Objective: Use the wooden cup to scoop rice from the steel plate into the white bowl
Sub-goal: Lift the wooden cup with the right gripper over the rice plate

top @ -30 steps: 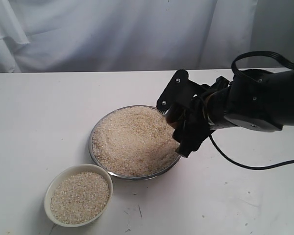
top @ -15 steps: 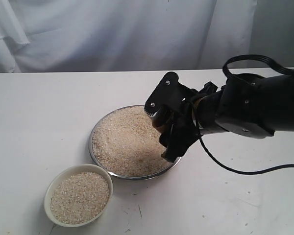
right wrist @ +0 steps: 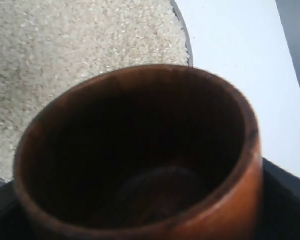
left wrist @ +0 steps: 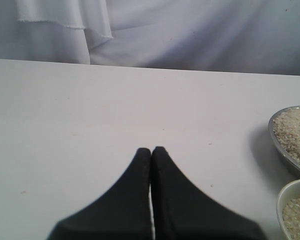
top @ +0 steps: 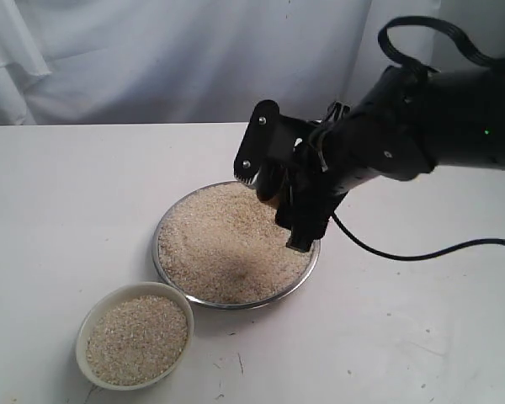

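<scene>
At the lower left of the exterior view, the white bowl [top: 82, 341] is seen on the counter [top: 404, 337], already filled with a layer of rice [top: 135, 337]. Just beyond it, rim to rim, the steel plate [top: 232, 304] is heaped with more grains. Above the plate's right side, the wooden cup [top: 269, 187] is clamped between the fingers of the right hand [top: 279, 192], seemingly clear of the heap. In the right wrist view no grains are seen in its dark inside. The left hand [left wrist: 151, 154] is pressed closed on nothing, off to one side over the counter. No scoop is judged to be in hand. The cup must be lowered, driven mouth-first into the heap, then carried level to the bowl.
</scene>
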Available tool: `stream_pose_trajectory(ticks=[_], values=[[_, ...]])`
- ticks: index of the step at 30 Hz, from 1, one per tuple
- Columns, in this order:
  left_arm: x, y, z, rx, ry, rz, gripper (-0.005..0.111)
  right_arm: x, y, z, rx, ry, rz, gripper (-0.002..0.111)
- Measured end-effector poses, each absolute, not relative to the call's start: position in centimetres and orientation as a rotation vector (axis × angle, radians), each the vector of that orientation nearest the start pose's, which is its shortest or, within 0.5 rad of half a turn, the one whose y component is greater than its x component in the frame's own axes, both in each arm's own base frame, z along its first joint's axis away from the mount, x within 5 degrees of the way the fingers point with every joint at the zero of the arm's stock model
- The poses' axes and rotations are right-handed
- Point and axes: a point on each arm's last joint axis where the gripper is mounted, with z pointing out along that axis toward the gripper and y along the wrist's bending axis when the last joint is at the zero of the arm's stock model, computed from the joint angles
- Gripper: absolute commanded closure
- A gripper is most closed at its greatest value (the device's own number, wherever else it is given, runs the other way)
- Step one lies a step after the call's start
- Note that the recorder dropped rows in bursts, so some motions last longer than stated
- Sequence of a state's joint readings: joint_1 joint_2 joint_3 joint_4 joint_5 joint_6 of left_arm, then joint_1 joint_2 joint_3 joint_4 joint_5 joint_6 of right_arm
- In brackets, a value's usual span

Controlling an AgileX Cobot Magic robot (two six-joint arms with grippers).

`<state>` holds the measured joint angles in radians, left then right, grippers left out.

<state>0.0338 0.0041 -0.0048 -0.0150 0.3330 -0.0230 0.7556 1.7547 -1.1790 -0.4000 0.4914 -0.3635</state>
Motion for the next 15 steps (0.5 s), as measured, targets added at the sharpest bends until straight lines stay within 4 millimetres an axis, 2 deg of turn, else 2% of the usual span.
stream_pose_trajectory(ticks=[7,15], values=[[5.4,0.1,18.5,-0.061,1.815,-0.007,0.107,30.5,25.1,22.5,-1.724,1.923,-0.394,0.108],[5.4,0.1,18.5,-0.061,1.815,-0.007,0.107,31.9,26.3,21.0,-1.894,1.853,-0.626,0.108]])
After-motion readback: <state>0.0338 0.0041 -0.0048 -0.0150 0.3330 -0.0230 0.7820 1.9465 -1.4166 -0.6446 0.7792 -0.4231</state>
